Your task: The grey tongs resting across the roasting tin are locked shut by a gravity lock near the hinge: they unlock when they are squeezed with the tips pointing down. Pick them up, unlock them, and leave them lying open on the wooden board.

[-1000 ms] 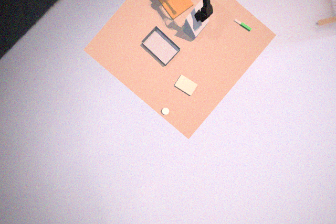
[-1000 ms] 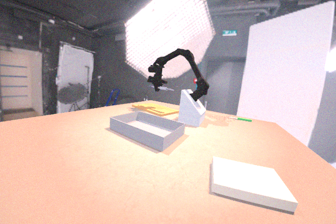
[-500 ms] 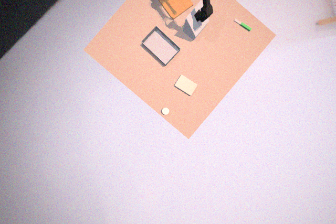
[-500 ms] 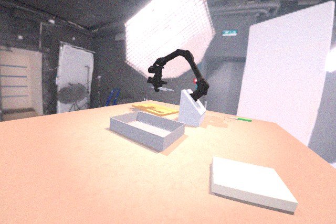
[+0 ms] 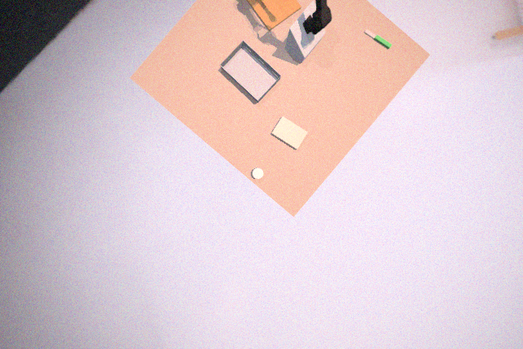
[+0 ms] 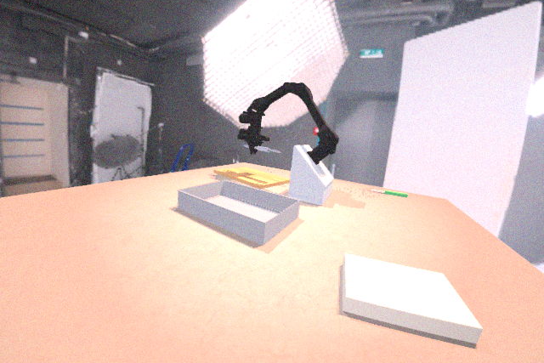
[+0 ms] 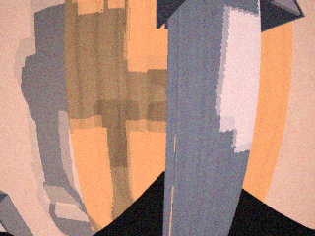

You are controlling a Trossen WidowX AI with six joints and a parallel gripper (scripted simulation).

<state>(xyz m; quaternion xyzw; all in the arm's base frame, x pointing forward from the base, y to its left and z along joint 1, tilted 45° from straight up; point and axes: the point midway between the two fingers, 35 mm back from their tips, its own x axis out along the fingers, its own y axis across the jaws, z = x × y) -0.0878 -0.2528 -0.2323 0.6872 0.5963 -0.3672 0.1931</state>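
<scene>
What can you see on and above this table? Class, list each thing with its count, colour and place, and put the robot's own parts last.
Table: one, peach-tan, under everything.
Wooden board: one, orange, flat on the table near the arm's base.
Roasting tin: one, grey, nothing in it, mid-table.
Tongs: one, grey, held in the air above the board.
Flat block: one, cream, past the tin from the arm.
Small disc: one, white, near a table edge.
Marker-like stick: one, green and pale, off to one side.
Base stand: one, pale grey wedge.
Arm: one, black, arched over the board.
Tool: one, black, shut on the tongs.

Dark studio, bright octagonal softbox
</scene>
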